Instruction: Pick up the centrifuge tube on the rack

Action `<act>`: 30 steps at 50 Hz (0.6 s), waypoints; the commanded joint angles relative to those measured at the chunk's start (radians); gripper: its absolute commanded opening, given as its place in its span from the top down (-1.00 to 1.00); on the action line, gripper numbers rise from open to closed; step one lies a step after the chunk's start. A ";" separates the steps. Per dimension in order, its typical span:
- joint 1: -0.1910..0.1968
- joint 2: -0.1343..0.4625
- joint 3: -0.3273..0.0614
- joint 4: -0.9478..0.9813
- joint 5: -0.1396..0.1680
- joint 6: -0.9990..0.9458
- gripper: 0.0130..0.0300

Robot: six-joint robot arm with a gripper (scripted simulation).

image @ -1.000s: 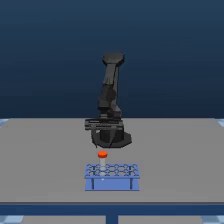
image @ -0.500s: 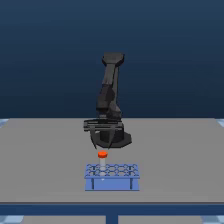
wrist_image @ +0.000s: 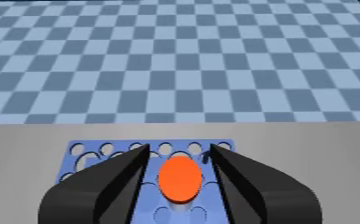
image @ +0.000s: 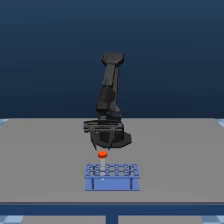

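The blue rack [image: 112, 183] lies on the grey table near its front edge. The centrifuge tube stands in a hole at the rack's far side towards the exterior view's left, and its pale body shows below its orange-red cap [image: 102, 154]. My gripper [image: 102, 149] hangs straight above it, fingers pointing down. In the wrist view the two dark fingers [wrist_image: 123, 175] flank the cap [wrist_image: 179, 177], with a thin gap showing on each side. The gripper [wrist_image: 179, 150] is open around the tube, and the rack's holes [wrist_image: 88, 155] show beyond the fingertips. The tube's body is visible.
The black arm's base [image: 111, 137] stands just behind the rack. The grey table [image: 180, 150] stretches to both sides. A blue checkered floor [wrist_image: 176, 60] lies beyond the table edge in the wrist view.
Almost nothing has moved. The gripper stays over the orange cap, and the cap sits at nearly the same spot above the rack.
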 commanded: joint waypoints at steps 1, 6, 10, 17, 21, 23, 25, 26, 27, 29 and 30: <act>0.000 0.004 0.004 0.043 -0.006 -0.052 -1.00; 0.000 0.011 0.006 0.083 -0.011 -0.092 -1.00; 0.000 0.014 0.008 0.104 -0.014 -0.114 -1.00; 0.000 0.024 0.016 0.178 -0.024 -0.189 -1.00; 0.000 0.033 0.022 0.236 -0.035 -0.248 -1.00; 0.000 0.039 0.025 0.266 -0.041 -0.279 -1.00; 0.000 0.039 0.025 0.266 -0.041 -0.279 -1.00; 0.000 0.044 0.029 0.295 -0.047 -0.308 -1.00; 0.000 0.044 0.029 0.295 -0.047 -0.308 -1.00; 0.000 0.050 0.032 0.322 -0.054 -0.336 -1.00; 0.000 0.050 0.032 0.322 -0.054 -0.336 -1.00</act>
